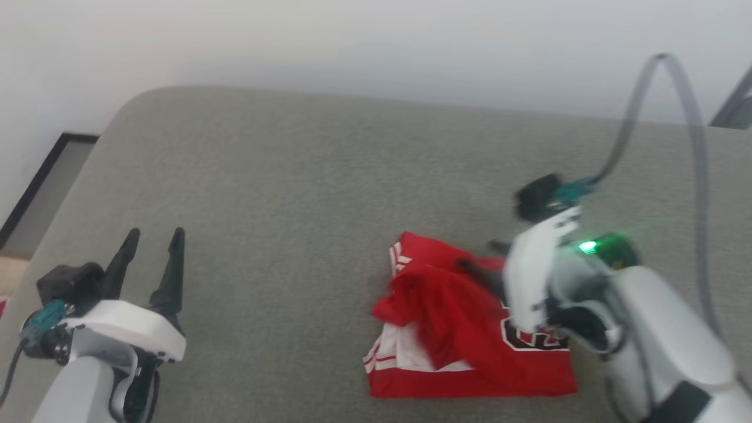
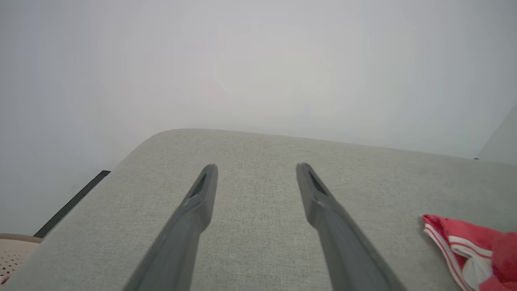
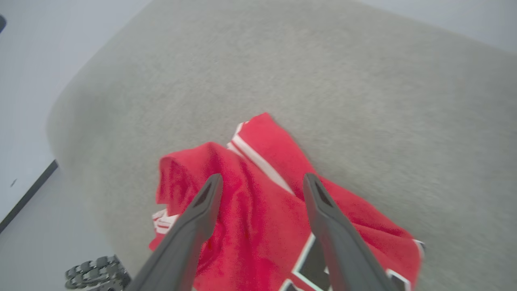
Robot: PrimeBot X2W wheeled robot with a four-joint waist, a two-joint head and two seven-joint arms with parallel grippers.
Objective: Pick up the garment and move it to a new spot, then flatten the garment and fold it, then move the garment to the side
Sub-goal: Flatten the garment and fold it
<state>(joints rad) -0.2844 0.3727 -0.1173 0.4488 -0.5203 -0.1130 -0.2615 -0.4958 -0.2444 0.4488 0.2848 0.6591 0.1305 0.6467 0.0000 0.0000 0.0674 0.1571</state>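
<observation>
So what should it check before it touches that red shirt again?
1. Right end effector open: ok, spread above the jersey.
2. Left end effector open: ok, over the cushion, apart from the jersey.
3. Jersey flat: not ok, bunched, with one flap thrown across it.
4. Jersey fully on the cushion: ok.
5. Right fingers touching cloth: no.

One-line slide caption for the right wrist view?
Open right hand over crumpled red white-trimmed jersey on grey fabric surface.
</observation>
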